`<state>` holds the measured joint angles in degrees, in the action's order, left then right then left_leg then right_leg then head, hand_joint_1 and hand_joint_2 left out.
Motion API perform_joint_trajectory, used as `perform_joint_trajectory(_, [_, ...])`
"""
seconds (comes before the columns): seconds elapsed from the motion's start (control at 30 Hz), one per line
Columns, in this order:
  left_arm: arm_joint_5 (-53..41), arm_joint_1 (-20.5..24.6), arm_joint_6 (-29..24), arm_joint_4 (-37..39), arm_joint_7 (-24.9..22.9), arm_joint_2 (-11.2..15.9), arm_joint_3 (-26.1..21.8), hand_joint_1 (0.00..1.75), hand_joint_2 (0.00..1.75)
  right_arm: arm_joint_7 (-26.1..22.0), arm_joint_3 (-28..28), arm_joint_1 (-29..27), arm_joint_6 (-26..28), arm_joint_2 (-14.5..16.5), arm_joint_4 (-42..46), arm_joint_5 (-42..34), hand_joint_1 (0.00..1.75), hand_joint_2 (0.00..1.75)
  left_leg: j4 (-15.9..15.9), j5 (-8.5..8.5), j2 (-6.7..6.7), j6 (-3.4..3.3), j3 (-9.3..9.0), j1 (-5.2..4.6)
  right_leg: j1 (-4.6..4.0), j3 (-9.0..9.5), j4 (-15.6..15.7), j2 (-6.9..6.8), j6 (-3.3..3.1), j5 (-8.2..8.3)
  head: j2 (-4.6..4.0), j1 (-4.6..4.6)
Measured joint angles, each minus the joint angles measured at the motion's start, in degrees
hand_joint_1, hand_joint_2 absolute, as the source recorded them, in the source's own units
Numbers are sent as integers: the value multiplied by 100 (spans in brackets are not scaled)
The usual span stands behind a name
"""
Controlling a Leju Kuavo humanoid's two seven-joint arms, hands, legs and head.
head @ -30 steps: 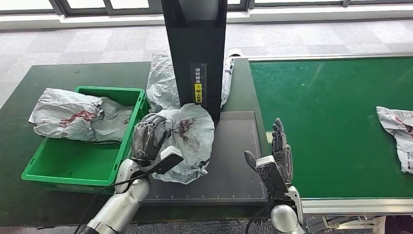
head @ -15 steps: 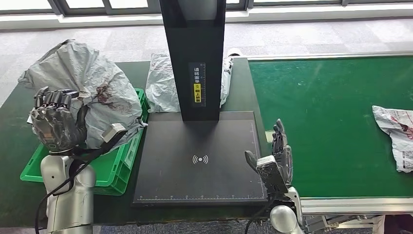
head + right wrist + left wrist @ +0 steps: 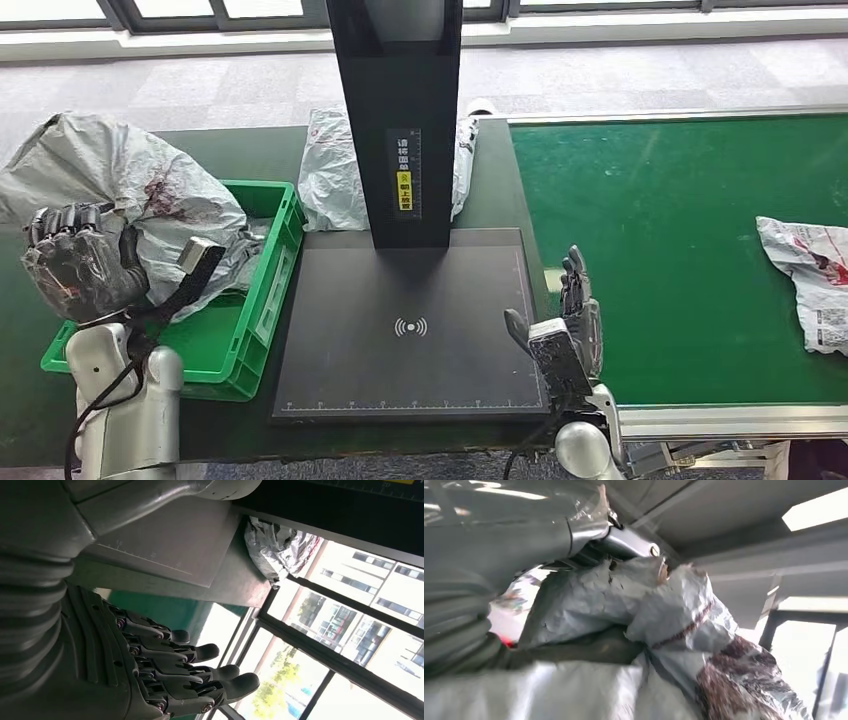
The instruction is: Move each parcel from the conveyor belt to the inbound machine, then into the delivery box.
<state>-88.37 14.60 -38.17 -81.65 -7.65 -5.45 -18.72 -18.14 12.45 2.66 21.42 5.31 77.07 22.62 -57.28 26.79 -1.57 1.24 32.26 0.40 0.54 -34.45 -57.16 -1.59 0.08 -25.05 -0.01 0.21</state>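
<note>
While left fingers (image 3: pixel 70 225) clutch it, crumpled grey parcel (image 3: pixel 150 200) shows red stains.

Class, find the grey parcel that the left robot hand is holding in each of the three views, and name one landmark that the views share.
Head view: the grey parcel is at far left, above the green box, held by the left robot hand.
Left wrist view: it takes up most of the picture.
Right wrist view: not in it.
Shared landmark: the black scanner plate, in the head and right wrist views.

A crumpled grey parcel (image 3: pixel 150 205) with red marks hangs over the left end of the green delivery box (image 3: pixel 262 300). Another grey parcel (image 3: pixel 810 280) lies flat on the conveyor belt (image 3: pixel 680 220), well right of the box.
</note>
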Motion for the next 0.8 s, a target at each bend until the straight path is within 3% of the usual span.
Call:
perform_joint_trajectory(0.07, [0,90,472,603,-659,281,222,0,175,53,-22,-5,-29,0,14,51,0,175,0,-4,1,5,0,2,-3,-1,-1,-1,-1,1,0,-1])
perform_joint_trajectory(0.13, [60,229,1079,1222,-746,478,415,0,175,102,-43,-7,-74,1,26,96,0,175,0,-8,2,10,1,4,-5,-2,-3,-2,-6,4,0,-1])
perform_joint_trajectory(0.3, [1117,540,1849,2192,196,600,756,0,175,210,-144,-160,-187,3,185,175,0,175,-1,-9,8,10,2,3,2,3,-3,-7,-12,9,-1,1])
perform_joint_trajectory(0.63, [2780,670,1493,2187,513,656,1300,0,175,356,-275,-525,-286,79,610,254,0,175,0,-9,20,4,2,-3,7,7,-1,-17,-10,7,0,0])
perform_joint_trajectory(0.8, [4313,542,835,1684,1239,603,1437,0,175,355,-309,-702,-239,114,777,241,0,175,0,-9,4,4,3,-3,4,3,-3,-7,-11,9,0,1])
